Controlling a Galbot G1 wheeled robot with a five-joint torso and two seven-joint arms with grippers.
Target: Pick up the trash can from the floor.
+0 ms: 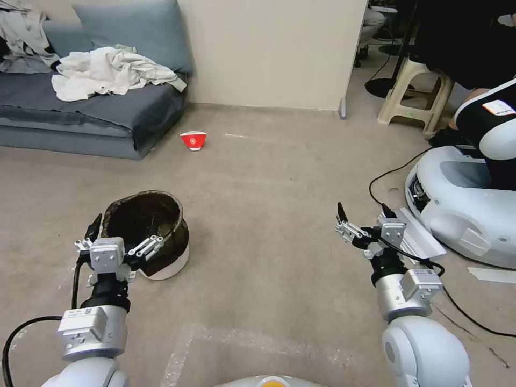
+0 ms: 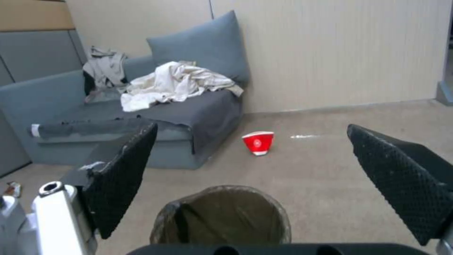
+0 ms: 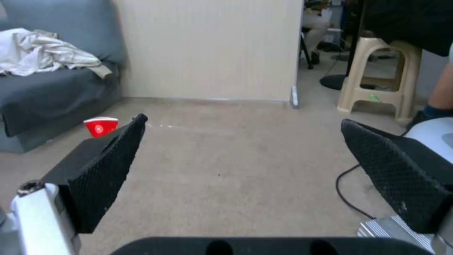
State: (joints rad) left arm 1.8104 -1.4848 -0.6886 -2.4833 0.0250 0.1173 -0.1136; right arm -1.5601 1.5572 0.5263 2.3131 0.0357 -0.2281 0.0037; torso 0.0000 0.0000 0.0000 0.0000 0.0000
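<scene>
Left gripper [image 1: 124,232]: high over the floor [image 1: 269,177], fingers spread wide, holding nothing. It sits short of the trash can [image 1: 148,231] and well above its rim, not touching it. In the left wrist view the two dark pads [image 2: 120,170] stand either side of the can's mouth [image 2: 222,216], which lies between them and below.

Right gripper [image 1: 363,223]: well apart to the right, also spread wide and empty, above bare carpet.

Clearance: open carpet lies ahead of both grippers and between them. A grey sofa [image 1: 80,113] bounds the far left, a beige wall panel [image 1: 269,54] the far side, a stool [image 1: 411,91] the far right. A second robot base [image 1: 467,204] and a black cable [image 1: 387,177] crowd the right gripper's outer side.

Trash can: stands on the floor at left, its mouth facing up. Round white body, dark crinkled liner folded over the rim. A red-and-white paper bowl [image 1: 193,140] rests farther off, near the sofa corner.
</scene>
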